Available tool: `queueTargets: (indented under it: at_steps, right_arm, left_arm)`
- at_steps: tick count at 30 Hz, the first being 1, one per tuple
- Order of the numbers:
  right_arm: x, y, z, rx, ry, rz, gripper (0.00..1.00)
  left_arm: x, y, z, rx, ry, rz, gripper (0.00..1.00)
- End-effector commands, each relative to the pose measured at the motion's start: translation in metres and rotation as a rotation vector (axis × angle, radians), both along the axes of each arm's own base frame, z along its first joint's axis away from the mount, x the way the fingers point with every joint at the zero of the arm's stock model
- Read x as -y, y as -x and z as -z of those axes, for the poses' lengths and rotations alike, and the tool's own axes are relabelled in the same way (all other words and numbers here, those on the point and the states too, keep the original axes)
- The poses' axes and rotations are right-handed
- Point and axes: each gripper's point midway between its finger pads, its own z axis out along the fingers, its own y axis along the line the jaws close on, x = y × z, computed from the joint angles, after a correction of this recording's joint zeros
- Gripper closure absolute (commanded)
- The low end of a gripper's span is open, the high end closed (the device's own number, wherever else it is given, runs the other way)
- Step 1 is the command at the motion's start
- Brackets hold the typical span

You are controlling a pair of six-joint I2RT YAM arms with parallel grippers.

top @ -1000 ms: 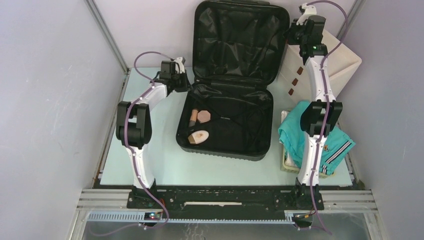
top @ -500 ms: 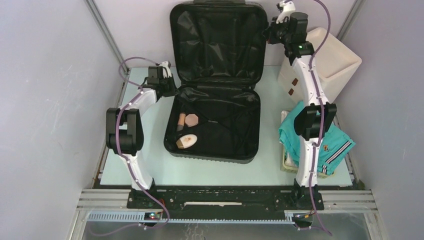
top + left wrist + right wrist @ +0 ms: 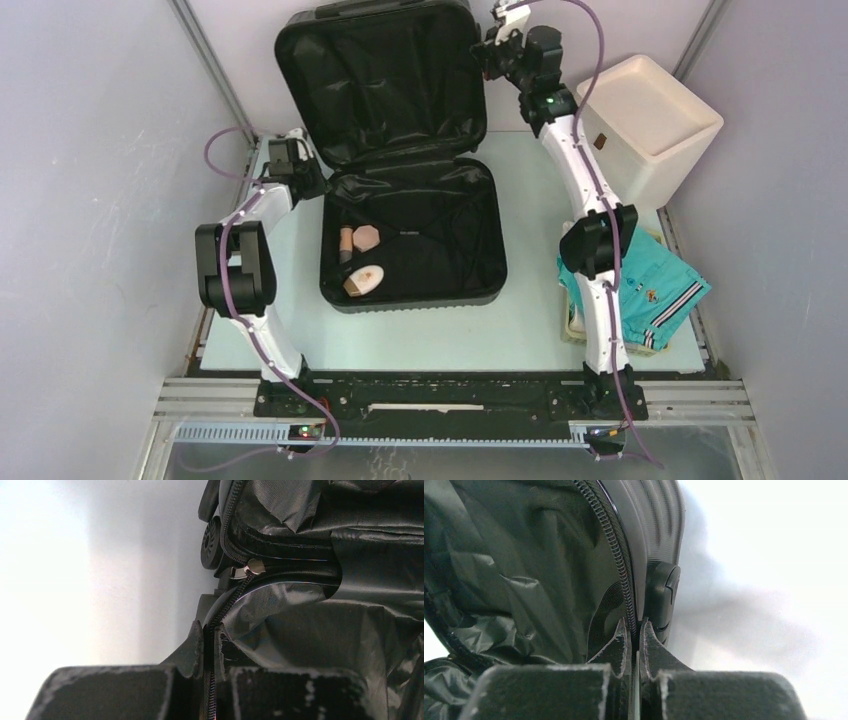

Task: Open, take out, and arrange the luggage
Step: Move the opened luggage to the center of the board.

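Pale table [image 3: 430, 335], grey walls [image 3: 90, 200]; open luggage [image 3: 440, 240]

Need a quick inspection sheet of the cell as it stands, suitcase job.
Surface: pale green table, luggage in the middle.
Job's things: luggage open, lid raised; tube, hexagonal piece and oval piece in its base.
Clutter: white box far right; teal garment near right.
Claws: left claw shut on the luggage's zipper edge; right claw shut on the lid rim.
Cables: purple cable along each arm, no snag seen.
Surroundings: grey walls; nothing else seen.
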Motion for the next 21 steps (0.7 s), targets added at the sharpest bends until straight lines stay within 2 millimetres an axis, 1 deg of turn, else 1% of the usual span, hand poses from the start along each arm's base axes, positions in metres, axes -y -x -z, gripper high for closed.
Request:
queueTargets:
  at_steps: [1,3,7,11,16,20,21]
  right_arm:
    - [-0.078,0.056,-0.098,0.357,-0.109,-0.238,1.00]
    - [-0.086,0.054,-0.100,0.404,-0.134,-0.236,1.00]
    - [-0.095,0.048,-0.101,0.503,-0.180,-0.216,1.00]
    - [-0.109,0.045,-0.089,0.536,-0.184,-0.219,1.00]
    - [-0.126,0.042,-0.071,0.531,-0.208,-0.223,1.00]
    - [-0.137,0.038,-0.058,0.515,-0.233,-0.199,1.00]
    - [-0.136,0.034,-0.055,0.513,-0.249,-0.170,1.00]
  left_arm:
    - [-0.029,-0.045,-0.060,0.193,0.041,-0.116,1.00]
    - [-0.040,-0.054,-0.066,0.206,0.041,-0.137,1.00]
    - [-0.066,-0.072,-0.079,0.230,0.048,-0.177,1.00]
    - [-0.091,-0.085,-0.088,0.242,0.053,-0.215,1.00]
    - [-0.120,-0.094,-0.093,0.255,0.060,-0.265,1.00]
    - [-0.137,-0.102,-0.090,0.241,0.062,-0.276,1.00]
    - [-0.139,-0.105,-0.095,0.246,0.061,-0.269,1.00]
